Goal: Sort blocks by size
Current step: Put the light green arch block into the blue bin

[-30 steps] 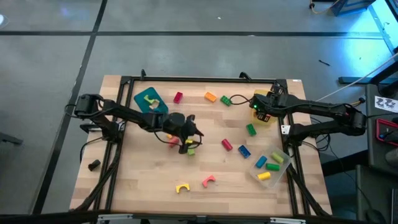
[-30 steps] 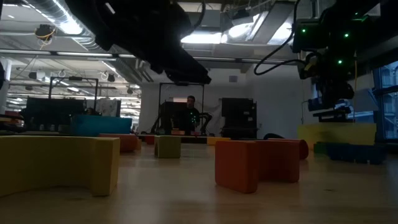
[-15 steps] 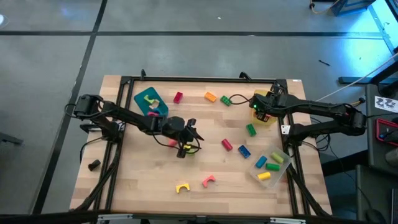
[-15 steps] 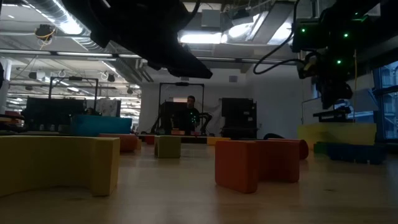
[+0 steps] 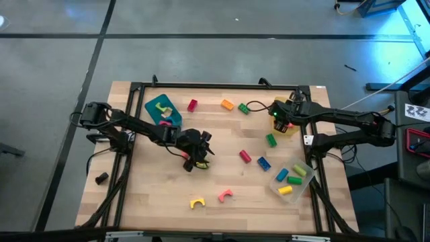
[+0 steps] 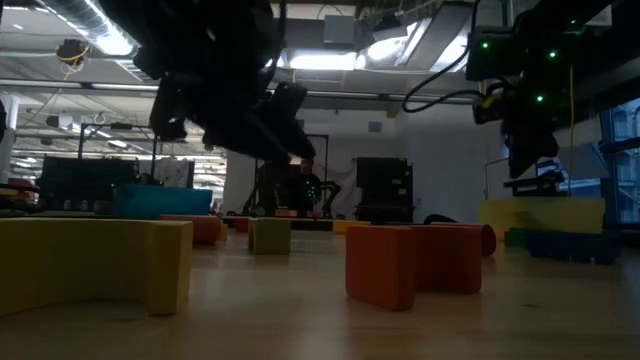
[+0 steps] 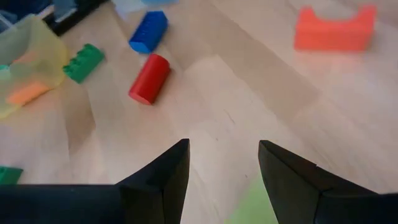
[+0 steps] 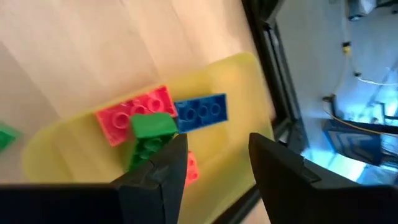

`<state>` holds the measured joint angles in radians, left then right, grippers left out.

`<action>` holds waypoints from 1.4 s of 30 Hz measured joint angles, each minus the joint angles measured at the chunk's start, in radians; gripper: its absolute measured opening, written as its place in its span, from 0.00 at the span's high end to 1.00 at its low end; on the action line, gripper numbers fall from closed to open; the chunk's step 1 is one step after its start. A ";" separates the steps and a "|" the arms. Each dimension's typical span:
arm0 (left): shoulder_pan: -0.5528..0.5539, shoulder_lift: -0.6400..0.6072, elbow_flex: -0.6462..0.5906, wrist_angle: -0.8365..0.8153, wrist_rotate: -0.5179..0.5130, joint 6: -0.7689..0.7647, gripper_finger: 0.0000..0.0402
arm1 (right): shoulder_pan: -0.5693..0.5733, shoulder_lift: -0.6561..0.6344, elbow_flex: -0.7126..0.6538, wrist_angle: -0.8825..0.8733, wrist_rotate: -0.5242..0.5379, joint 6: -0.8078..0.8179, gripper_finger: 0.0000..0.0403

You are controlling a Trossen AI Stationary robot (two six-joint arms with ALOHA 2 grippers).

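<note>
The blocks lie scattered on the wooden table. They include a red cylinder (image 5: 245, 156), a blue brick (image 5: 263, 163), a green brick (image 5: 271, 140), a yellow arch (image 5: 196, 202) and a pink arch (image 5: 225, 195). My left gripper (image 5: 199, 156) hovers open and empty at the table's middle. A pale green piece (image 7: 252, 202) shows just below its fingers (image 7: 168, 171). My right gripper (image 5: 277, 119) hangs open and empty above the yellow tray (image 8: 242, 81). That tray holds a pink brick (image 8: 134, 112), a green brick (image 8: 149, 127) and a blue brick (image 8: 202, 109).
A teal tray (image 5: 161, 109) with pieces stands at the far left. A clear tray (image 5: 293, 178) with blue, green and yellow pieces lies at the near right. An orange brick (image 5: 227, 104), a green brick (image 5: 243, 108) and a red piece (image 5: 193, 105) lie near the far edge.
My left gripper has come down a little toward the table's near edge and has turned about. It is still close to the small pieces at the table's middle.
</note>
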<state>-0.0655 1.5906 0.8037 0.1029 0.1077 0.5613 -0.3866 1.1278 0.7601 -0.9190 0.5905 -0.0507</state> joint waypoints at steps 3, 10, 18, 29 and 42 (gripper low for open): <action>0.001 0.000 0.000 -0.010 0.000 0.041 0.56 | 0.000 0.000 0.000 0.016 -0.041 0.000 0.57; -0.012 0.000 0.057 -0.039 -0.006 -0.033 0.56 | 0.000 0.000 0.000 0.038 -0.119 0.001 0.57; -0.012 0.005 0.218 -0.410 0.002 0.016 0.56 | 0.000 0.000 0.000 0.038 -0.139 0.001 0.57; -0.048 0.127 0.233 -0.437 0.009 0.165 0.56 | 0.000 0.000 0.000 0.038 -0.139 0.001 0.57; -0.042 0.164 0.234 -0.457 -0.059 0.291 0.56 | 0.000 0.000 0.000 0.038 -0.139 0.001 0.57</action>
<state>-0.1078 1.7546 1.0374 -0.3545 0.0486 0.8522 -0.3866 1.1282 0.7601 -0.8808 0.4511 -0.0498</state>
